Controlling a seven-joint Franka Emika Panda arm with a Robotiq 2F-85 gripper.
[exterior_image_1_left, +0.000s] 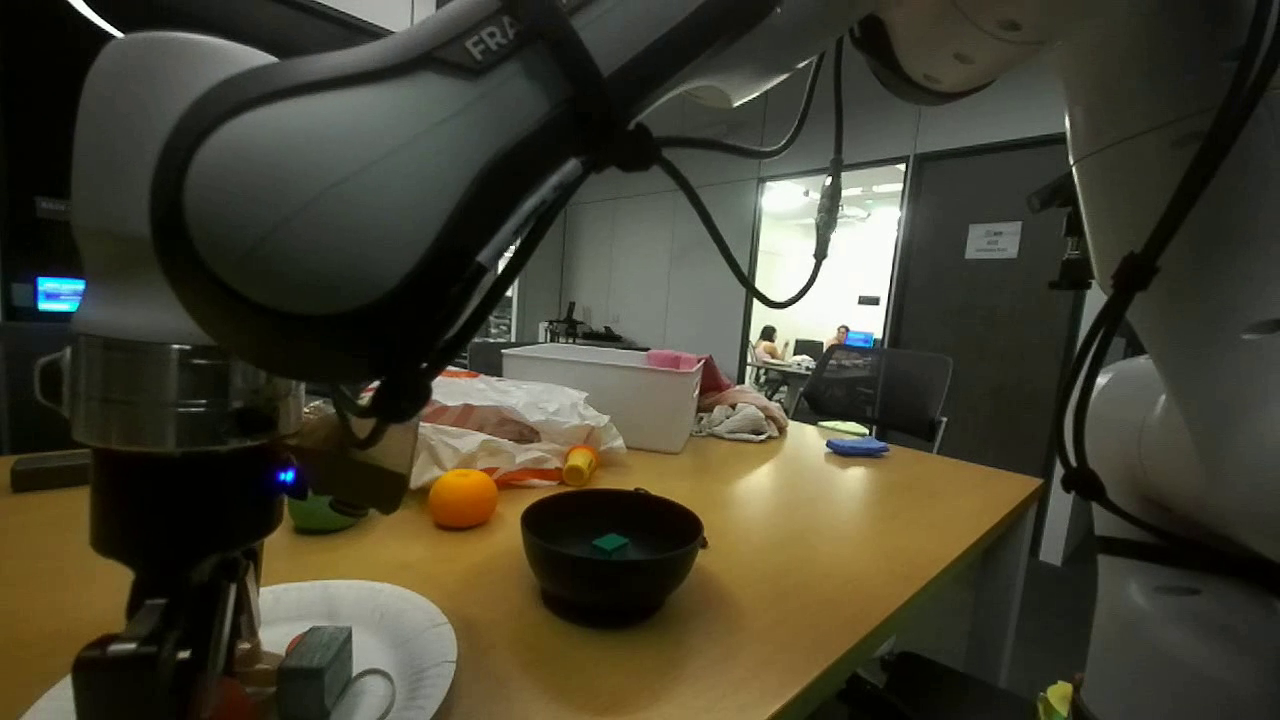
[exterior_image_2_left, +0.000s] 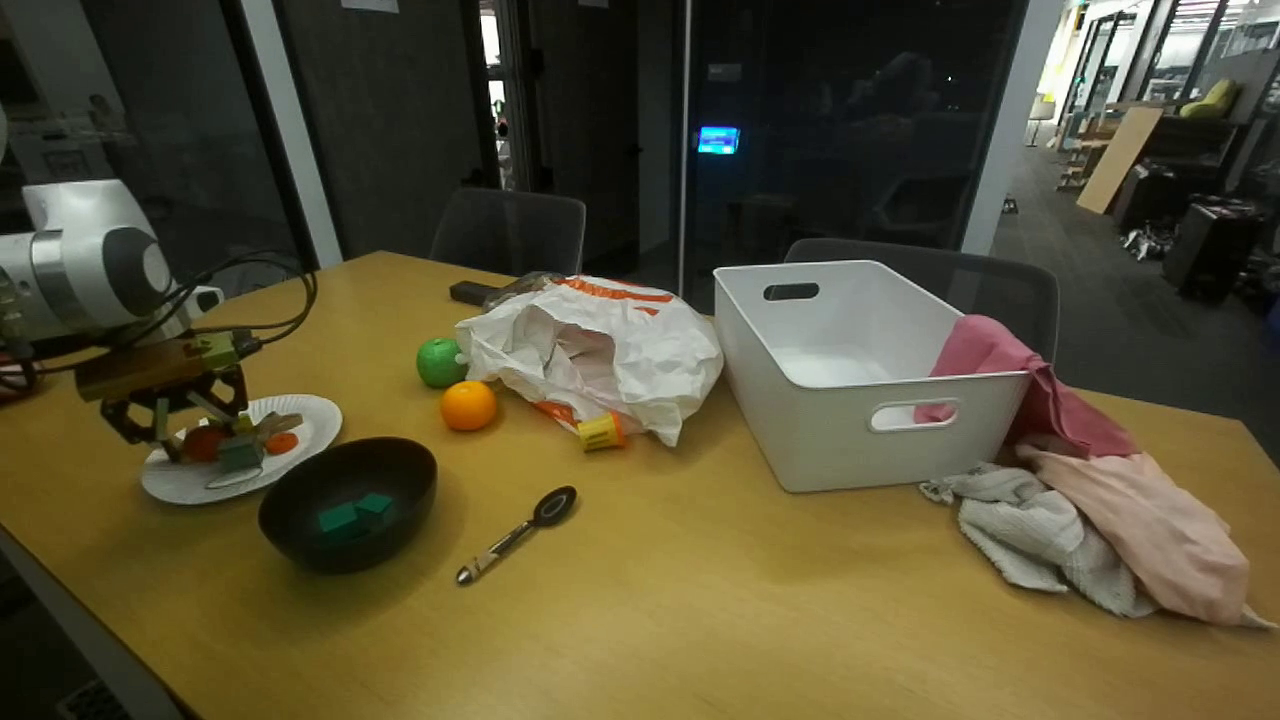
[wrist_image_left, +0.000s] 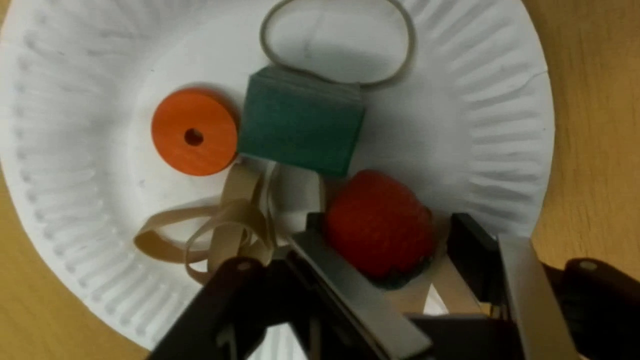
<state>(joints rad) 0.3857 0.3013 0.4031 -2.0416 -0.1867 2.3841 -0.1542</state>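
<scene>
The red strawberry (wrist_image_left: 375, 220) lies between both fingers of the gripper (wrist_image_left: 388, 225), which stand apart, with slim gap at one side, apparently gripping nothing.

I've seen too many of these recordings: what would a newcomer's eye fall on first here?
Probably the red strawberry between the open jaws of the pincer, on the plate in the wrist view. Next, in an exterior view, the white bin on the table with a pink cloth over its rim, and the bright orange beside the bag.
</scene>
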